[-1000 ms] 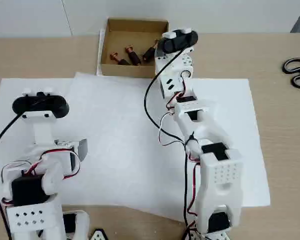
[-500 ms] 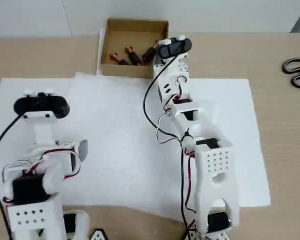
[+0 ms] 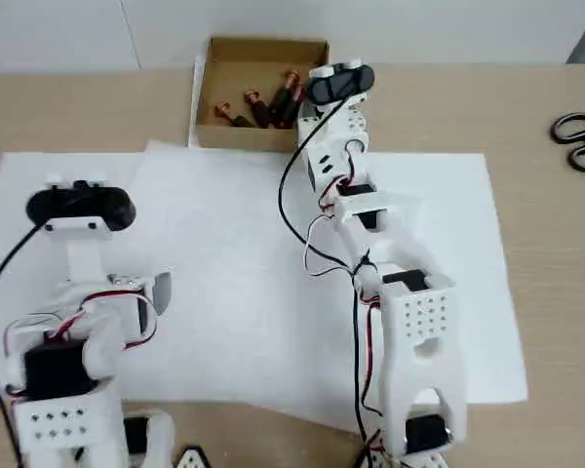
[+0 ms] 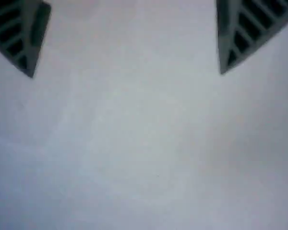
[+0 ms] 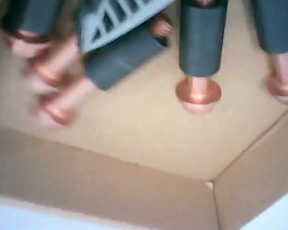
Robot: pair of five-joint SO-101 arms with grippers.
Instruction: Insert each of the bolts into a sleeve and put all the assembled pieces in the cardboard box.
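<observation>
The cardboard box (image 3: 263, 45) stands at the table's far edge with several assembled pieces (image 3: 258, 107) in it, dark sleeves with copper bolts. My right gripper (image 3: 310, 97) reaches over the box's right side and is open. In the right wrist view one grey finger (image 5: 120, 19) hangs over a sleeve (image 5: 120, 62) whose bolt end (image 5: 57, 112) is blurred; another piece (image 5: 200, 43) lies beside it on the box floor (image 5: 134, 139). My left gripper (image 4: 126, 71) is open over the white sheet (image 4: 144, 153), nothing between its fingers, at the left (image 3: 78, 200) in the high view.
A white sheet (image 3: 234, 263) covers the table's middle under both arms. Black scissors (image 3: 580, 136) lie at the far right on bare wood. The box's near wall (image 5: 110, 177) rises close below my right gripper.
The right arm swung left and shifted at the box's right side. The piece by its gripper now lies turned on the box floor. The left arm has not moved.
</observation>
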